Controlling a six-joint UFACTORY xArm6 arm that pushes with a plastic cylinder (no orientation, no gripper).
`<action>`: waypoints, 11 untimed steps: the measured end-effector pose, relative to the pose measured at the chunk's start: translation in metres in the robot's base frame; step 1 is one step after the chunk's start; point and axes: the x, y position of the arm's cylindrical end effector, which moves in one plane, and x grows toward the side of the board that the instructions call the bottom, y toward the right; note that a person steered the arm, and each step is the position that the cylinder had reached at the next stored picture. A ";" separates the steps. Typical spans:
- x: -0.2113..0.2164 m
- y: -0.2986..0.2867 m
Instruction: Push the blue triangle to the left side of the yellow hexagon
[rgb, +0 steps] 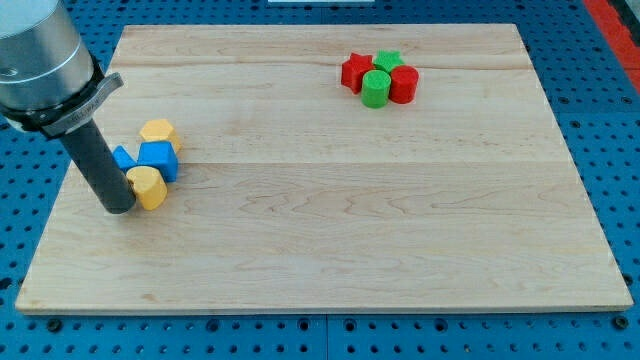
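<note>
Camera view shows our tip (118, 207), a bare rod without jaws, near the board's (330, 220) left edge, touching a yellow block (148, 187); the blue triangle (123, 159) sits behind it, beside the yellow hexagon (158, 132).

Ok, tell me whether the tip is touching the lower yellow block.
Touching, as far as the camera view shows: my tip sits against the view's left side of the lower yellow block, with no board showing between them.

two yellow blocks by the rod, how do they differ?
The upper yellow block sits toward the view's top, clear of my tip; the lower yellow block sits right beside my tip. The upper one touches the blue cube's top edge; the lower one its bottom-left. Both are yellow and similar in size.
</note>
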 end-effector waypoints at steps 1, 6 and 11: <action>0.005 0.011; -0.033 0.234; 0.046 -0.004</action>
